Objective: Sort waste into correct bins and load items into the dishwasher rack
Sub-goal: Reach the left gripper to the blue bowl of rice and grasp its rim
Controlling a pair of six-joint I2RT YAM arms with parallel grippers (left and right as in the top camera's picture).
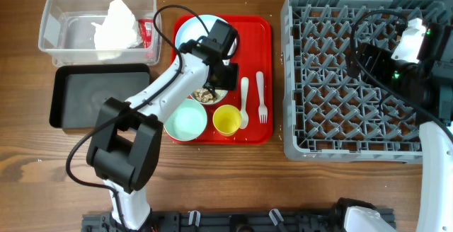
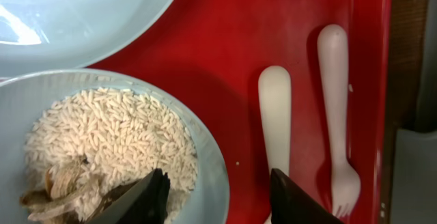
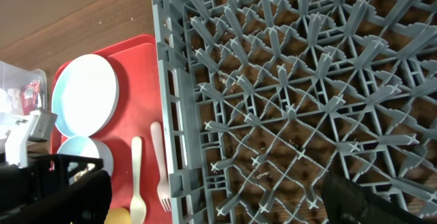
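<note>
My left gripper (image 1: 216, 83) is open and astride the right rim of the white bowl (image 1: 207, 95) on the red tray. In the left wrist view one finger is inside the bowl (image 2: 205, 162) on the beige food scraps (image 2: 116, 135) and the other is outside; the gripper (image 2: 218, 200) holds nothing. The pale blue plate (image 1: 192, 28), teal bowl (image 1: 185, 121), yellow cup (image 1: 227, 120), white spoon (image 1: 245, 105) and fork (image 1: 261, 97) lie on the tray. My right gripper (image 1: 368, 59) hangs open and empty over the grey rack (image 1: 333, 119), as the right wrist view (image 3: 218, 197) shows.
The clear tub (image 1: 56, 20) at the back left holds the white napkin (image 1: 117, 23) and the red wrapper (image 1: 146, 30). The black tray (image 1: 92, 97) lies in front of it. The red tray (image 1: 255, 41) sits between the bins and the rack.
</note>
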